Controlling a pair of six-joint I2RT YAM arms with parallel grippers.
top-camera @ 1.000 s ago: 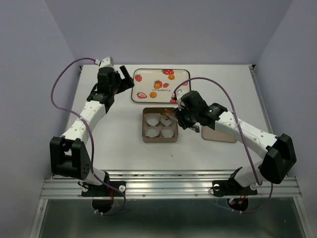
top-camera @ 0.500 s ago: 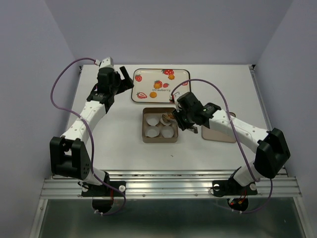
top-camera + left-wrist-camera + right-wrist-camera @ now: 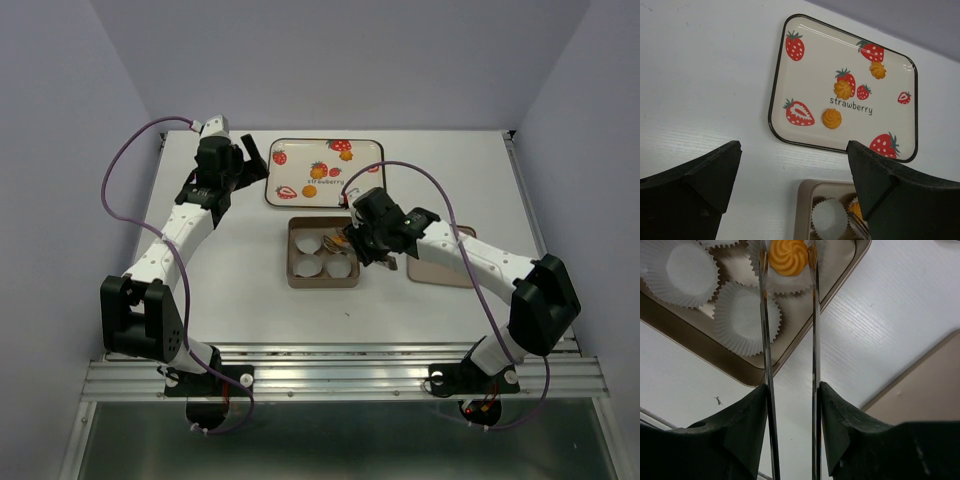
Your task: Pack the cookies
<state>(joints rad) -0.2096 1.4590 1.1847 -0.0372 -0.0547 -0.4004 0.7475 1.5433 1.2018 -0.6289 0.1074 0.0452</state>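
Right gripper (image 3: pixel 346 241) jaws hold tweezers around one round orange cookie (image 3: pixel 788 255) over square tan tin (image 3: pixel 837 267); three cookies (image 3: pixel 832 118) remain beyond spread left gripper (image 3: pixel 792 147) jaws

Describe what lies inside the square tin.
Four white paper cups, one holding a cookie between the tweezers' prongs. The other three look empty; the tin floor beneath them is covered.
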